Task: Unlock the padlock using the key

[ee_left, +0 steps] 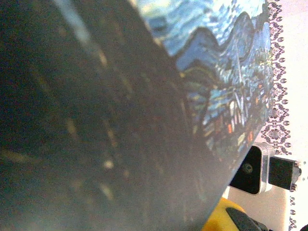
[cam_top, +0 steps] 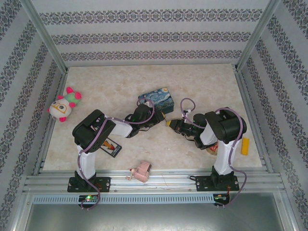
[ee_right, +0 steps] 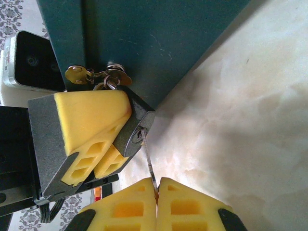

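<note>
- Right wrist view: right pincer [ee_right: 156, 192] closed, its yellow pads pinching the near end of the key [ee_right: 148, 166]. The thin blade stands out from between them.
- From that pincer the padlock [ee_right: 139, 120] lies close at 11 o'clock, with its keyway facing back toward 5 o'clock.
- Long axis of the key runs 5-to-11 o'clock, roughly in line with the keyway. The tip is at the keyway mouth; how deep it sits, I cannot tell.
- Left pincer [ee_right: 115, 144] closed on the padlock body, a pad on either side. The shackle hangs in the hasp [ee_right: 113, 79] of the blue tin [ee_right: 144, 38], above the bench [ee_right: 240, 120].
- Judgement: the right arm is nearer and makes the move. The push and the turn should both hold to the blade's axis, or the slim blade may bend.
</note>
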Available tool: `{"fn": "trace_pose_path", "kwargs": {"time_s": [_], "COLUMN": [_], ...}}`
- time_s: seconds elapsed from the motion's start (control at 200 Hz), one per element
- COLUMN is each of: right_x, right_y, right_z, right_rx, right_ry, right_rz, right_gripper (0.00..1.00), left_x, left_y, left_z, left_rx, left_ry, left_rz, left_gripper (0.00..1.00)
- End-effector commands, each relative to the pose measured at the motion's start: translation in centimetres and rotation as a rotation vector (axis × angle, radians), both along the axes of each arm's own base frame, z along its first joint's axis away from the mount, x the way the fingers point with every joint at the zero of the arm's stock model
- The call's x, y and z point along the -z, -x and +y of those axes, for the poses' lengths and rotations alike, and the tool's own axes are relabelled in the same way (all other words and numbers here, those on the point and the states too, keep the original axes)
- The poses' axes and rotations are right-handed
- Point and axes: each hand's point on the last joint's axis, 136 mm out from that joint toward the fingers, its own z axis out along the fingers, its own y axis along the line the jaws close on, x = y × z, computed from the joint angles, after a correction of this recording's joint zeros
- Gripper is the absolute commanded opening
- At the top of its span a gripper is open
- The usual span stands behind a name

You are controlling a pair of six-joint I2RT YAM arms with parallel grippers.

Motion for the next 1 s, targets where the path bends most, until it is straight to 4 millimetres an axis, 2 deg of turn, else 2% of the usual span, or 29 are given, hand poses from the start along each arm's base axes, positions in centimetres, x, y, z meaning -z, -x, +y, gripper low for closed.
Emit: {"fn": "trace_pose_path", "kwargs": {"time_s": [0.0, 0.385, 0.615, 0.864, 0.994], "right_x": [-1.1, -0.8, -1.5, -2.1, -2.1], "right_y": [0.1, 0.2, -0.4, -1.4, -1.5], "right_z": [0.6, 0.9, 0.7, -0.8, -0.8], "right_rx": [-0.035, -0.05, -0.059, -0.033, -0.032], "right_ry": [-0.03, -0.037, -0.061, -0.082, -0.085], "right_rz": [-0.049, -0.031, -0.034, -0.033, -0.03], "right_gripper": [0.0, 0.0, 0.0, 0.0, 0.0], "left_x": [-0.8, -1.0, -0.8, -0.9, -1.1], "left_y": [-0.6, -0.6, -0.2, 0.2, 0.2], "left_z": [-0.7, -0.8, -0.9, -0.9, -1.1], "left_rx": [0.011, 0.015, 0.032, 0.041, 0.05], "left_ry": [0.055, 0.068, 0.071, 0.078, 0.084], "left_rz": [-0.007, -0.009, 0.003, 0.007, 0.005], "left_gripper": [0.0, 0.0, 0.0, 0.0, 0.0]}}
